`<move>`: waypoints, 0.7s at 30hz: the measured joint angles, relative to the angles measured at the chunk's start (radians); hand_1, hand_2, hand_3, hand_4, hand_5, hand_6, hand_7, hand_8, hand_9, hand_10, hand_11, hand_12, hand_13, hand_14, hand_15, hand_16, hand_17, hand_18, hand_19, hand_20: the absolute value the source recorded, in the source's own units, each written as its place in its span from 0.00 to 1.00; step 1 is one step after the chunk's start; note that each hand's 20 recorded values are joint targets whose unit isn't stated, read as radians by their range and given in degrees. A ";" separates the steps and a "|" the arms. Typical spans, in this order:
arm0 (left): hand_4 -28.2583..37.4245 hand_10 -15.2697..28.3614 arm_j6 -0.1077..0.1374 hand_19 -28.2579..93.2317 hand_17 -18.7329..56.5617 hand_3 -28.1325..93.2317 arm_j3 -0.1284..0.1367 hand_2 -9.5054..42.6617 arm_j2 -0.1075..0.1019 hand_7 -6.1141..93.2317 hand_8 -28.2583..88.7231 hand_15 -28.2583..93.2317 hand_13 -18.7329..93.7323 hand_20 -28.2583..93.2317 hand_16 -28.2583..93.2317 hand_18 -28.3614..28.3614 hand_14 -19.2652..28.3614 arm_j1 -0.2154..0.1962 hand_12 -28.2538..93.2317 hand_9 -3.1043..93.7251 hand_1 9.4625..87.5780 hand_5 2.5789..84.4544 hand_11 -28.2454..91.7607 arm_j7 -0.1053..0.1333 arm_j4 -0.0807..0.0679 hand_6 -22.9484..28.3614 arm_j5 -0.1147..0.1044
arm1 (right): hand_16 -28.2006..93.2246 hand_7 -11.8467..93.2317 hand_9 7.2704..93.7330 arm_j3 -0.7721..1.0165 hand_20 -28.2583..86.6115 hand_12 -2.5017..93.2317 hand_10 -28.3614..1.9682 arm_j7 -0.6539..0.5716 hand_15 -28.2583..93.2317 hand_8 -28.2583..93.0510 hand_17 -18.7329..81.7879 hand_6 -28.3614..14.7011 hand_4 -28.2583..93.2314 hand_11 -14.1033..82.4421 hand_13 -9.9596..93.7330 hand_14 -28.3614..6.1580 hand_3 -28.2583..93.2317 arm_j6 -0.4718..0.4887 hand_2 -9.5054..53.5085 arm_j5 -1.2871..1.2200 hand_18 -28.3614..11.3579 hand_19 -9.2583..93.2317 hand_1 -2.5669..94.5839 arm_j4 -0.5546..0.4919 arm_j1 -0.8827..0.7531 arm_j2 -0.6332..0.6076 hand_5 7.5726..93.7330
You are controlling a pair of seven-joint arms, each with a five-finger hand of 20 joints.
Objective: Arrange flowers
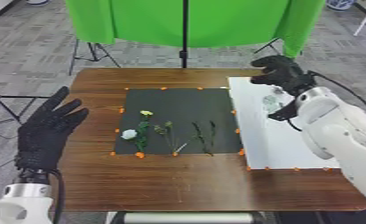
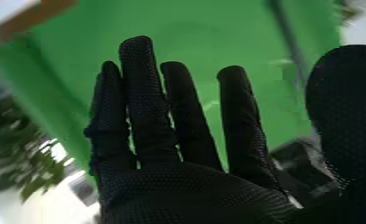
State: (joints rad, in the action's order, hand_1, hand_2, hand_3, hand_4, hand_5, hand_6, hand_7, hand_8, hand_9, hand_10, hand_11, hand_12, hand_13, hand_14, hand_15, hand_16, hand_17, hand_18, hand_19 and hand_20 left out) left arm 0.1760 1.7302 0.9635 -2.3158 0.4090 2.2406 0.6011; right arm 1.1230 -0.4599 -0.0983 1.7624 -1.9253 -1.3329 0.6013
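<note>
Probably best to start from the line between the right hand point(image 1: 274, 69) and the rightmost stem point(image 1: 212, 136): leftward and back toward the near edge of the table point(image 1: 162, 185), on a slant. At one end, the hand, over the far part of the white sheet point(image 1: 259, 145), past the far right corner of the black mat point(image 1: 183, 96). At the other, the stem, lying just inside the mat's right edge, long axis running from near edge to far edge, roughly parallel to that side. Seemingly nearer to the right hand than to the left hand point(image 1: 44, 132), out past the table's left edge. Opposite case for the white flower point(image 1: 129, 134), close by the mat's left edge, with the yellow flower point(image 1: 147, 113) farther toward the far edge. Right hand released, fingers straight, thumb held apart, nothing in the grasp; left hand likewise unclenched and without a load. Likely called for next: carrying the right hand back over the mat, then closing across the stem, not along it, for fear of rolling or bending so thin a piece.
</note>
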 measured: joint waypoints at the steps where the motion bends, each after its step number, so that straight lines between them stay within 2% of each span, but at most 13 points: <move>1: 0.06 0.79 0.001 0.68 0.16 0.89 -0.002 0.29 -0.001 0.19 0.16 0.65 0.41 0.39 0.17 1.00 0.98 -0.001 0.33 0.39 0.19 0.40 0.42 0.002 0.000 0.60 -0.001 | 0.32 0.27 0.46 0.020 0.52 0.16 0.38 -0.020 0.61 0.12 0.34 0.74 0.00 0.29 0.54 0.34 0.88 -0.001 0.03 0.003 0.08 0.78 0.32 0.000 -0.024 -0.019 0.40; 8: 0.06 0.79 0.006 0.68 0.16 0.89 -0.006 0.29 -0.004 0.19 0.16 0.65 0.41 0.39 0.17 1.00 0.98 -0.006 0.33 0.39 0.19 0.40 0.42 0.010 0.000 0.60 -0.005 | 0.31 0.27 0.45 0.061 0.52 0.17 0.37 -0.149 0.61 0.12 0.33 0.74 0.00 0.29 0.53 0.35 0.88 -0.021 0.02 0.099 0.06 0.77 0.31 0.037 -0.139 -0.094 0.41; 16: 0.06 0.79 0.007 0.68 0.16 0.89 -0.008 0.29 0.000 0.19 0.16 0.65 0.41 0.39 0.17 1.00 0.98 -0.006 0.33 0.39 0.19 0.40 0.42 0.009 -0.001 0.60 -0.006 | 0.31 0.27 0.44 0.027 0.52 0.17 0.37 -0.275 0.62 0.12 0.33 0.74 0.00 0.29 0.52 0.34 0.89 0.004 0.00 0.111 0.05 0.76 0.32 0.117 -0.151 -0.099 0.41; 21: 0.06 0.79 0.006 0.68 0.16 0.89 -0.008 0.29 0.007 0.19 0.16 0.65 0.41 0.39 0.17 1.00 0.98 -0.005 0.33 0.39 0.19 0.40 0.42 0.006 -0.001 0.60 -0.005 | 0.31 0.27 0.48 0.027 0.52 0.17 0.37 -0.307 0.62 0.12 0.35 0.74 0.00 0.30 0.54 0.34 0.89 0.044 0.00 0.116 0.05 0.78 0.33 0.135 -0.161 -0.095 0.42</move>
State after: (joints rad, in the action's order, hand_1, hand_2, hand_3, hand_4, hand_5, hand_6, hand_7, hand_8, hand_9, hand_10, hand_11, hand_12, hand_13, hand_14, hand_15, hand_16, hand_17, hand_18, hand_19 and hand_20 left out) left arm 0.1825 1.7222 0.9704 -2.3208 0.4148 2.2397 0.5957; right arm 1.1502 -0.7673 -0.0541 1.8781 -1.7905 -1.4941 0.5060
